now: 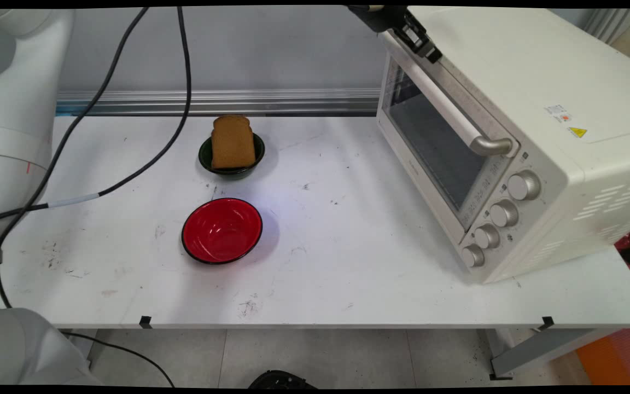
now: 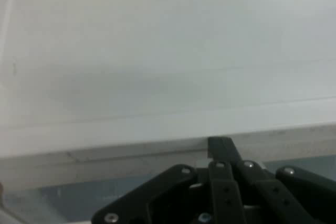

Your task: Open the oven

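the gripper (image 1: 423,48) was seen at the top edge of the main view, at the upper left corner of the oven (image 1: 517,137), touching or just above the far end of the door handle (image 1: 446,106). whether the fingers were open or closed could not be told from either view. in the hand view only one finger (image 2: 223,150) was made out clearly, laid against a pale ledge of the oven (image 2: 168,77), which filled nearly the whole view.

the oven was stood on the right part of the table (image 1: 348,262), turned at an angle, with its glass door shut. four knobs (image 1: 498,219) were ranged in a row down the panel beside the door.

well apart from the gripper, a slice of toast (image 1: 232,141) was propped upright in a dark green bowl (image 1: 233,164) near the table's far edge. a red bowl (image 1: 222,230) with a black rim was set nearer the camera, just in front of the green one and not touching it. black cables (image 1: 129,169) were hung across the table's left side.
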Robot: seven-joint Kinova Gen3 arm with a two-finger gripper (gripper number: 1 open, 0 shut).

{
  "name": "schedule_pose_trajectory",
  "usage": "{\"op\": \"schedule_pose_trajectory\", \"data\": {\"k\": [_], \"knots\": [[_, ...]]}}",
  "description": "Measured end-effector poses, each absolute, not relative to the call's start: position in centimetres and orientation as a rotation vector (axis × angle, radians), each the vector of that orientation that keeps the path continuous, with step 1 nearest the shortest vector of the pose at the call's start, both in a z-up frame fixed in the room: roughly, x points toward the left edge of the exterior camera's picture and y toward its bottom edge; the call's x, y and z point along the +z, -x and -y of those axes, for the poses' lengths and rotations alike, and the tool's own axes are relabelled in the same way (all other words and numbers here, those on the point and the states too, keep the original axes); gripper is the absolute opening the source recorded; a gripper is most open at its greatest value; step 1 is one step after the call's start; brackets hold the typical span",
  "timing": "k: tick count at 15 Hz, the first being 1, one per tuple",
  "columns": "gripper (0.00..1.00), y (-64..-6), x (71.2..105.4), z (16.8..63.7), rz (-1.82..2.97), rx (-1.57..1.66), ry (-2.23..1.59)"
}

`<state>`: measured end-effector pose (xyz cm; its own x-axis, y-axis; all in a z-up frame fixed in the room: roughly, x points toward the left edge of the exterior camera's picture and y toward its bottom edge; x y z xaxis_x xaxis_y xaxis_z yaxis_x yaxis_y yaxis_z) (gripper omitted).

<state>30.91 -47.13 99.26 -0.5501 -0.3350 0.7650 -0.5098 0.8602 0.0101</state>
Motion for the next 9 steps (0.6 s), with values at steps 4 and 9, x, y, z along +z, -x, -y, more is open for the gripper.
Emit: {"op": "schedule_pose_trajectory", "data": {"k": [4, 9], "knots": [[0.00, -30.8, 98.2, 47.3, 2.209, 0.259, -0.621], [0.00, -30.8, 96.8, 47.4, 2.219, 0.244, -0.639]]}}
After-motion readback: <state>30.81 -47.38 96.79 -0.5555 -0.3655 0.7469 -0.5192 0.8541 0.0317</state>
